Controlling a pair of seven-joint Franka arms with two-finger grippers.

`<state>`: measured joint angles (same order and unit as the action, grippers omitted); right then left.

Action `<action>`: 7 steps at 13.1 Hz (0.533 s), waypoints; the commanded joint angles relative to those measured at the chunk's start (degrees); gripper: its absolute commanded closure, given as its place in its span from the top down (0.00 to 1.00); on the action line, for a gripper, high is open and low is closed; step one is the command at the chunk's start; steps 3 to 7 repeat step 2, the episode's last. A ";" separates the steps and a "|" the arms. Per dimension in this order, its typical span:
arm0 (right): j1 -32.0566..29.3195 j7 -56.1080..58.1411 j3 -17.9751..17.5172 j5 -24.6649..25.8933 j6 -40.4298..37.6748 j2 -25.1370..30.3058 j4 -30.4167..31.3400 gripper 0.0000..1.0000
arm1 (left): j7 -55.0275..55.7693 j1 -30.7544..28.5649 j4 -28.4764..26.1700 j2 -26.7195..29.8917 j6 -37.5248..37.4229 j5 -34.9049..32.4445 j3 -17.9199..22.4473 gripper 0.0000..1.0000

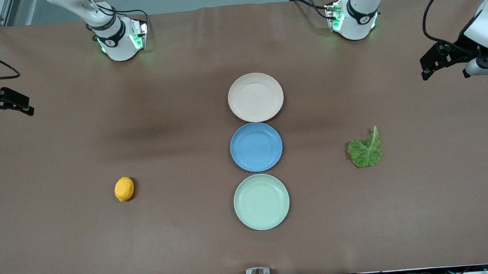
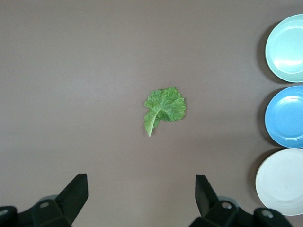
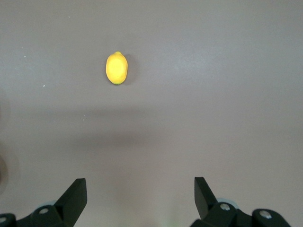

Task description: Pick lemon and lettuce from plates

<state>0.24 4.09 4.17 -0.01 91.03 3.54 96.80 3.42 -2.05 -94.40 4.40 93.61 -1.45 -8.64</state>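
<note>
The lemon (image 1: pixel 124 189) lies on the bare brown table toward the right arm's end, on no plate; it also shows in the right wrist view (image 3: pixel 116 68). The lettuce (image 1: pixel 366 149) lies flat on the table toward the left arm's end, also on no plate (image 2: pixel 165 106). The beige-pink plate (image 1: pixel 255 97) and the mint green plate (image 1: pixel 261 202) are both empty. My left gripper (image 1: pixel 429 68) hangs open and empty over the left arm's end of the table (image 2: pixel 142 189). My right gripper (image 1: pixel 26 108) hangs open and empty over the right arm's end (image 3: pixel 140 191).
An empty blue plate (image 1: pixel 256 147) sits between the two task plates, the three in a row at mid-table; the mint plate is nearest the front camera. All three plates (image 2: pixel 286 116) show in the left wrist view. Both arm bases (image 1: pixel 118 38) stand along the table's edge.
</note>
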 commanded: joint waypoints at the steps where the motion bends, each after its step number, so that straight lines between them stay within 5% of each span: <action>1: 0.37 0.48 -0.04 0.80 0.56 1.91 1.73 1.00 | 0.71 -0.41 0.00 0.26 0.69 -1.27 -0.06 1.00; 7: 0.37 0.48 -0.04 0.80 0.56 1.91 1.73 1.00 | 0.62 -0.50 0.53 0.17 0.69 -1.27 0.12 1.00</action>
